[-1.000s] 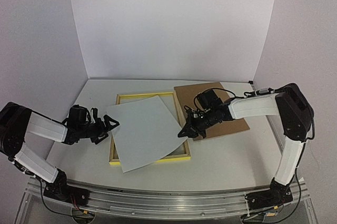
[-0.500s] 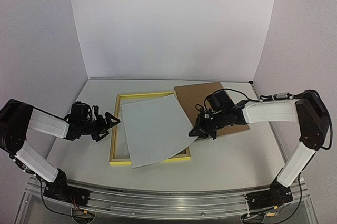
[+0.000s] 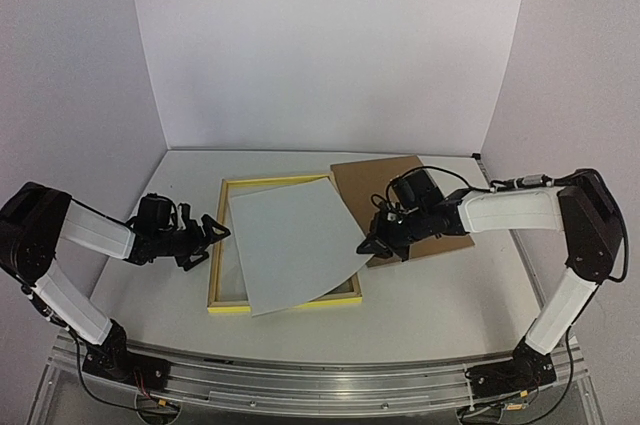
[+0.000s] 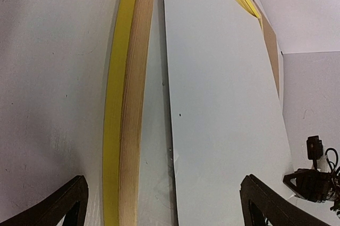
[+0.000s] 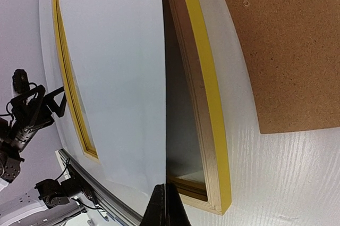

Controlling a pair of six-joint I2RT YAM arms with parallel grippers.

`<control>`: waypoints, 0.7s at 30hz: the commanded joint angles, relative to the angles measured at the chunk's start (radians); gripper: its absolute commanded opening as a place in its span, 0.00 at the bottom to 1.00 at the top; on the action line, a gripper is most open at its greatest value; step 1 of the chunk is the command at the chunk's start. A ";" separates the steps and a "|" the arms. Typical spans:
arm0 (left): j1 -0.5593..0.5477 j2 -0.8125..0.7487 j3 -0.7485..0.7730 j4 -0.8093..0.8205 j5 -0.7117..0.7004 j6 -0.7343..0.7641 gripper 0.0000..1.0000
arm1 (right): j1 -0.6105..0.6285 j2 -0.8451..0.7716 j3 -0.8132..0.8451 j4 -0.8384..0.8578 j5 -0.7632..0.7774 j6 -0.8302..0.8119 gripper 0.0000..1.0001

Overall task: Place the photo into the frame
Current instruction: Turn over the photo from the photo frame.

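The frame (image 3: 216, 245) lies flat in the middle of the white counter (image 3: 440, 295), its long yellow rails running away from the arms. The photo (image 3: 295, 245) rests on top of it with the plain white back up, so the printed side cannot be seen. The sheet is turned a little out of line with the frame. A strip of pane shows between its left edge and the left rail, its near corner hangs over the near rail, and its right corner reaches past the right rail.

The right claw (image 3: 366, 248) is closed and pinches that right corner. In the right wrist view the sheet's right edge sits raised above the pane and casts a dark shadow under it. It has not dropped inside the rails.

The left claw (image 3: 212, 242) is spread wide and holds nothing. It is low over the counter just outside the left rail and points at the frame without touching the photo.

A brown backing board (image 3: 400, 180) lies flat on the counter right of the frame, beside its far right corner, and the right arm reaches across it.
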 commanded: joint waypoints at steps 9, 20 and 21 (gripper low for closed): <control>-0.003 0.005 0.012 0.065 0.020 -0.035 1.00 | 0.071 0.042 -0.029 0.276 0.140 0.188 0.00; -0.003 0.019 0.005 0.089 0.030 -0.054 1.00 | 0.129 0.090 -0.059 0.398 0.185 0.294 0.00; -0.003 0.021 0.005 0.090 0.032 -0.054 1.00 | 0.132 0.092 -0.065 0.409 0.194 0.303 0.00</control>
